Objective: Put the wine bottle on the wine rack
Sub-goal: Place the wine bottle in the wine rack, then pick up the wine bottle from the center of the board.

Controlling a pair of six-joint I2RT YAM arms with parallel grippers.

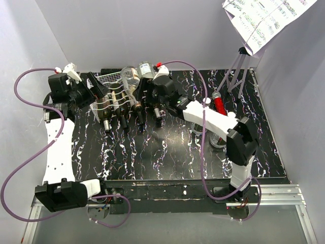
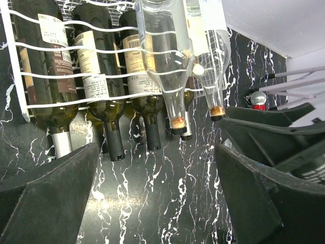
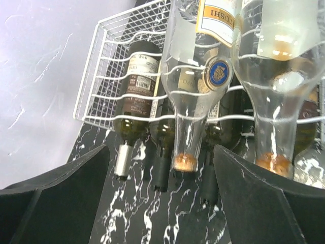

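At the upper left of the overhead view, on the black marbled table [image 1: 167, 152]: the white wire wine rack [image 1: 110, 78], lying flat near the back wall. Loaded with a row of dark bottles [image 3: 137, 86] side by side, necks poking out past the front wire toward the bottom of the frame.

On top of that row, at centre frame in the right wrist view: the clear wine bottle [image 3: 195, 101], resting across the wavy wires with a round blue badge on its shoulder and its corked mouth toward the camera. Just to its right, a second clear bottle [image 3: 279, 91], lying the same way on the same upper layer.

Along the bottom of the right wrist view: the right gripper [image 3: 160, 198], spread wide, gripping nothing, both dark fingers apart from the clear bottle's mouth above them.

Along the bottom of the left wrist view: the left gripper [image 2: 157, 193], likewise spread wide and empty, facing the necks from in front.

Right of centre in the overhead view, well apart from the rack: a red microphone [image 1: 220, 104].
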